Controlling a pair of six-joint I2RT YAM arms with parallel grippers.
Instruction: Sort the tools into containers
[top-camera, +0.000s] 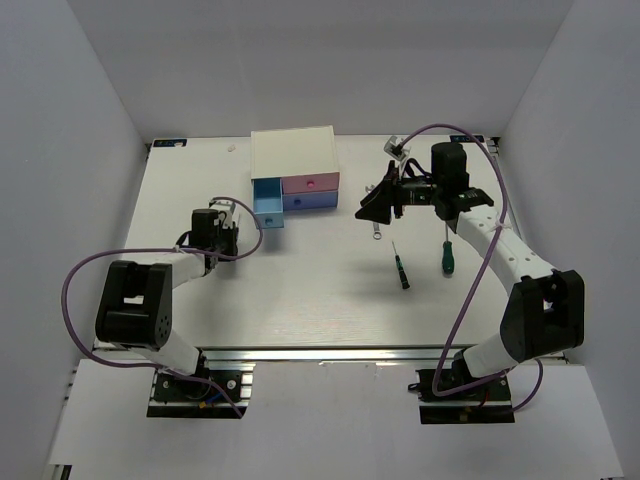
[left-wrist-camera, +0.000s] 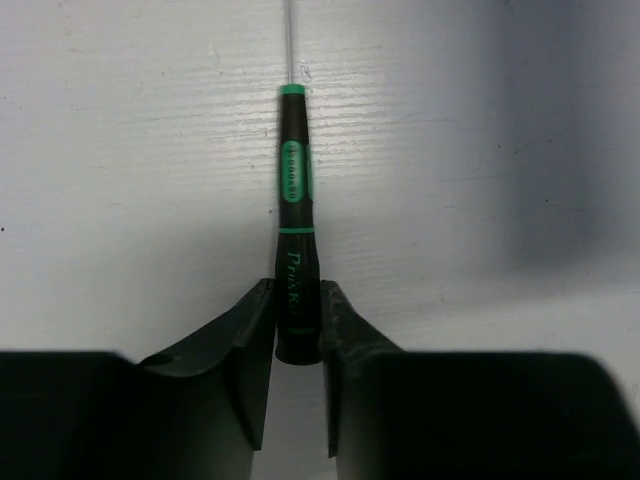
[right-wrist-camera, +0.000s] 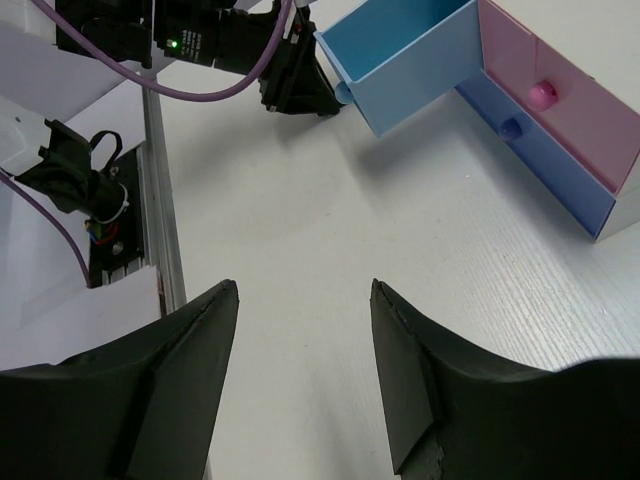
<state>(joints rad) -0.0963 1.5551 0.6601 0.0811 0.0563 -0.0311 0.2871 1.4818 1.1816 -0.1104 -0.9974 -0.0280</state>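
Note:
My left gripper (left-wrist-camera: 297, 300) is shut on the butt end of a small dark-handled screwdriver (left-wrist-camera: 295, 200) with green rings, its thin shaft pointing away over the white table. In the top view this gripper (top-camera: 232, 218) sits just left of the open light blue drawer (top-camera: 268, 212). My right gripper (right-wrist-camera: 303, 295) is open and empty above bare table, facing the cabinet; in the top view it (top-camera: 370, 207) hovers over the silver wrench (top-camera: 376, 233). A second dark screwdriver (top-camera: 401, 272) and the green-handled screwdriver (top-camera: 447, 256) lie on the table.
The white cabinet (top-camera: 293, 155) stands at the back centre, its pink drawer (top-camera: 310, 183) and periwinkle drawer (top-camera: 310, 201) shut. The right wrist view shows the open blue drawer (right-wrist-camera: 400, 50), empty as far as visible, with the left arm (right-wrist-camera: 200, 40) beside it. White walls enclose the table.

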